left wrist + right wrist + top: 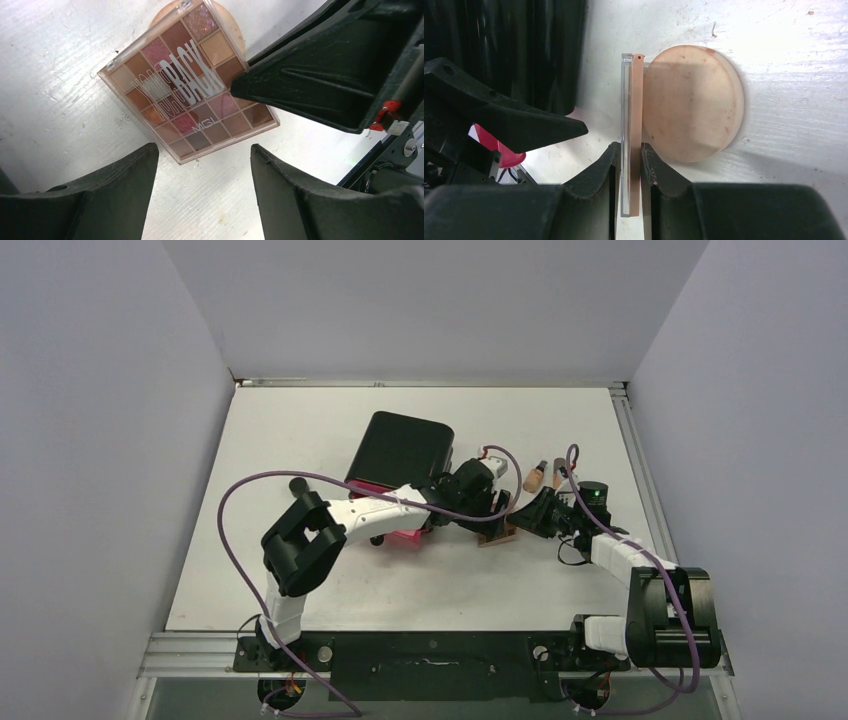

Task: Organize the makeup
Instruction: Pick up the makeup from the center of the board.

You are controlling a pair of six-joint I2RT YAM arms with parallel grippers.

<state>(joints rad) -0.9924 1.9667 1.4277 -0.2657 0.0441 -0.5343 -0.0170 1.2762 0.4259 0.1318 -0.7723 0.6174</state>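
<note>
The square multi-colour eyeshadow palette (185, 90) is pinched at one edge by my right gripper (629, 150), which is shut on it; it shows edge-on in the right wrist view (631, 100) and as a small tan square in the top view (497, 536). The round peach disc (691, 102) lies on the table just behind the palette and peeks out above it in the left wrist view (232, 22). My left gripper (202, 155) is open and empty, hovering right beside the palette, opposite my right gripper (532, 515). Two tan dark-capped tubes (536, 477) lie behind my right gripper.
The big black cabinet (400, 445) stands at the table's middle with a pink drawer (400, 536) pulled out under my left arm. A small black item (297, 484) lies left of the cabinet. The cabinet's dark side (524, 45) is close on the right wrist view's left.
</note>
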